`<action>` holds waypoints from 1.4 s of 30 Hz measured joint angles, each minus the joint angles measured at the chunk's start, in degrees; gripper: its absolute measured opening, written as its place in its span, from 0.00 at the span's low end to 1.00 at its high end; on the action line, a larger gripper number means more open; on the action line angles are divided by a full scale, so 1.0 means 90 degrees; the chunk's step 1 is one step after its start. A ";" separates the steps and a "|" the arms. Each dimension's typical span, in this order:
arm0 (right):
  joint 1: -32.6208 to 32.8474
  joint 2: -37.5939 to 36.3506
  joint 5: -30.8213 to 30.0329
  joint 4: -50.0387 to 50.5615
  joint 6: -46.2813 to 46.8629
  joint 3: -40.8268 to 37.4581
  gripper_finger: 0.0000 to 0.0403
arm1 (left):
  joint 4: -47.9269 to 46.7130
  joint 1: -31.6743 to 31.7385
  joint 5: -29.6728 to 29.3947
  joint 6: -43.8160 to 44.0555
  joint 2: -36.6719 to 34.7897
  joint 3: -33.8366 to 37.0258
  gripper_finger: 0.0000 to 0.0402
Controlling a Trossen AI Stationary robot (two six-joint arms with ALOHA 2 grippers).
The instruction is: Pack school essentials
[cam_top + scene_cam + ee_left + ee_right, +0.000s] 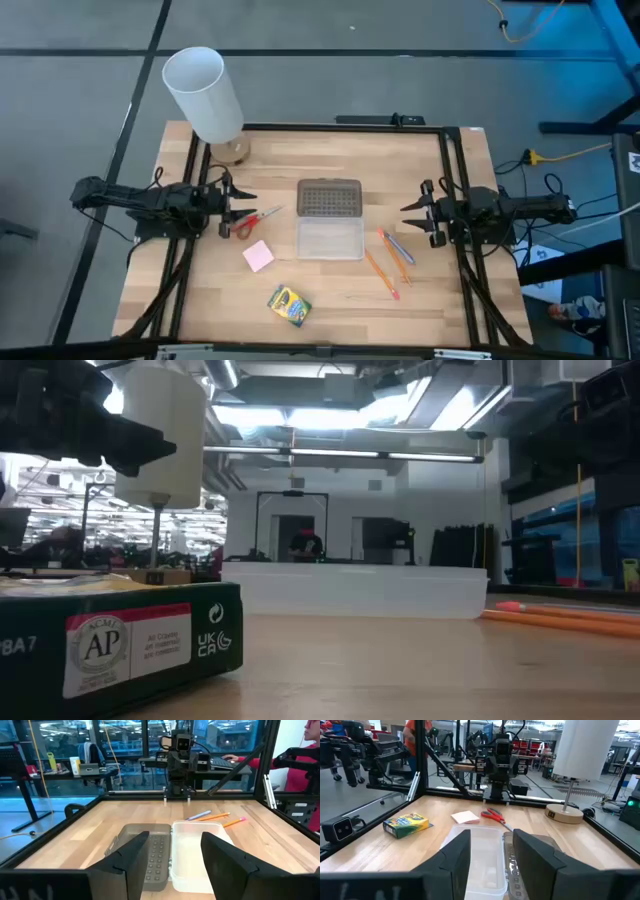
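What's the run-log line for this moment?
left gripper: open, by scissors | right gripper: open, idle | case: open, empty | nothing packed

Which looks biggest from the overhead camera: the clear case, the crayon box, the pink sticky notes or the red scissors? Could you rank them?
Largest to smallest in the high view:
1. clear case, opened flat
2. crayon box
3. red scissors and pink sticky notes: too alike to rank, the scissors longer, the pad squarer

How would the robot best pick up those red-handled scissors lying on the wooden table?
The red-handled scissors lie flat, handles toward the open left gripper, blades pointing at the case. Probably best from straight above, fingers closing across the narrow part where blades meet handles, the handle loops being wider.
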State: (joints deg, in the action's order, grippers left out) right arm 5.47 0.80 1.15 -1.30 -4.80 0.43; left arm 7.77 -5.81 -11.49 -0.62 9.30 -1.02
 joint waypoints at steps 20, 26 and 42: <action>-0.0001 0.0000 0.0000 -0.0002 0.0000 -0.0001 0.37 | 0.0000 0.0000 0.0000 0.0000 0.0000 -0.0002 0.43; -0.0001 -0.0001 -0.0002 0.0000 0.0000 -0.0002 0.37 | -0.0001 0.0000 0.0000 0.0001 0.0000 -0.0001 0.43; 0.0000 -0.0002 0.0037 -0.0029 0.0669 0.0000 0.37 | -0.0002 0.0000 0.0000 0.0002 0.0000 0.0000 0.43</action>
State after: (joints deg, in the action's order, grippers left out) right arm 5.48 0.78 1.48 -1.56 1.22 0.43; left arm 7.75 -5.81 -11.49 -0.61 9.30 -1.02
